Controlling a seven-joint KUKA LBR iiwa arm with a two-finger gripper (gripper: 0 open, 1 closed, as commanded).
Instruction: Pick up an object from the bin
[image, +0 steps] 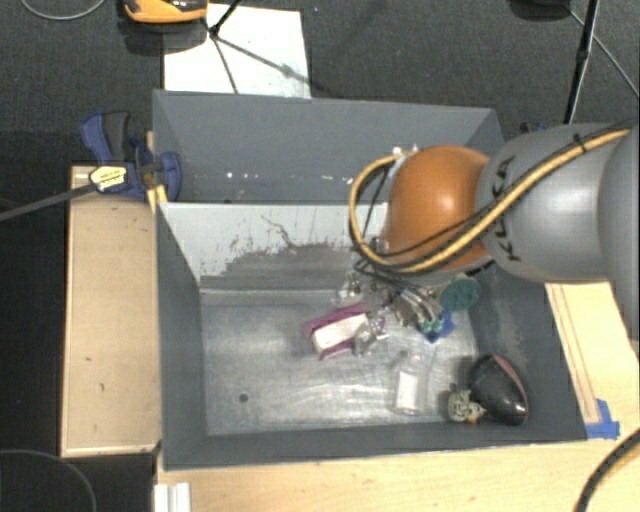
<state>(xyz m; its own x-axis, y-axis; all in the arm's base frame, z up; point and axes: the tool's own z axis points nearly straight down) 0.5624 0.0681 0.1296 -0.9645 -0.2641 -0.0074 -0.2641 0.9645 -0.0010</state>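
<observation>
My gripper (383, 306) hangs low in the middle of the bin, right of centre, under the arm's orange cover. Its lower end meets the right end of a small magenta and white block (336, 333) that lies on the bin floor. Just right of the gripper sit a teal round piece (461, 294) and a small blue piece (442, 325), partly hidden by the gripper. A clear little plastic bottle (408, 389) lies on the floor below the gripper.
A black, rounded, mouse-like thing (499, 388) lies in the near right corner with a small greenish-grey trinket (462, 405) against its left side. The arm comes in from the right above the bin's right wall.
</observation>
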